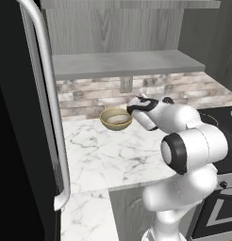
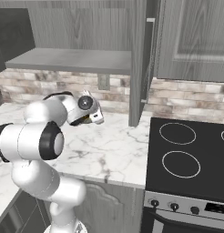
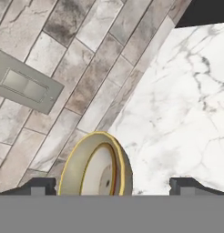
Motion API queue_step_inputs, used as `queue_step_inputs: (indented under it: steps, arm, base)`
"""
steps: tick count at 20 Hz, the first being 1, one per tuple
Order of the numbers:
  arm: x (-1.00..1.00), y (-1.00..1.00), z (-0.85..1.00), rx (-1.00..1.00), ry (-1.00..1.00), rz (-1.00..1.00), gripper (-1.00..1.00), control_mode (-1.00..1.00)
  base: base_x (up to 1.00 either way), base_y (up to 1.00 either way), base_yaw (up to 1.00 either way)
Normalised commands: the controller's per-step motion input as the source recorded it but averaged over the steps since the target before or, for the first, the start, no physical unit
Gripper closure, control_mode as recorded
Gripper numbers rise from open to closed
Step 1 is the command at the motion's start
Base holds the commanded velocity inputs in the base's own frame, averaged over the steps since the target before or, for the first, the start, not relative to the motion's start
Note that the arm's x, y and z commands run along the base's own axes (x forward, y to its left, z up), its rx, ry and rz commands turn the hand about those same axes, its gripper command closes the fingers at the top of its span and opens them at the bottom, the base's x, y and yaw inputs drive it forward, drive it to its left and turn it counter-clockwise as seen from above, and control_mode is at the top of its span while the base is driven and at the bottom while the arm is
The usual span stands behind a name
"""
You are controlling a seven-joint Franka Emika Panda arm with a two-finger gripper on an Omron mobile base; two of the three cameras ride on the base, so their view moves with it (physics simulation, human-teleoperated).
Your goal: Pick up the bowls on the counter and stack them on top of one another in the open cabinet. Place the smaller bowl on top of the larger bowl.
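Observation:
The smaller bowl (image 1: 116, 118), tan with a golden rim and a pale inside, rests on the white marble counter (image 1: 103, 155) close to the brick backsplash. My gripper (image 1: 132, 108) hangs just right of it, level with its rim. In the hand view the bowl (image 3: 95, 166) lies between my two dark fingertips, nearer the left one, and the gripper (image 3: 112, 184) is open and touches nothing. The open cabinet's grey shelf (image 1: 127, 63) runs above the bowl. In the right base view my arm hides the bowl, and the hand (image 2: 92, 113) is near the backsplash. The larger bowl is out of view.
The black fridge with its silver handle (image 1: 47, 94) fills the left side. The cabinet's open door (image 2: 141, 68) hangs edge-on beside the shelf (image 2: 73, 59). A black stovetop (image 2: 186, 154) lies to the right. A grey switch plate (image 3: 25, 86) sits on the backsplash.

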Motion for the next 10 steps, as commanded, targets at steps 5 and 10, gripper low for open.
queue_step_inputs:
  steps: [5,10]
  arm:
    - [-0.15,0.00,0.74,0.00,0.11,0.00,-1.00,-1.00]
    - [0.00,0.01,0.25,0.00,0.05,0.00,-1.00,-1.00]
  base:
    - [0.00,0.00,0.00]
    - [0.00,0.00,0.00]
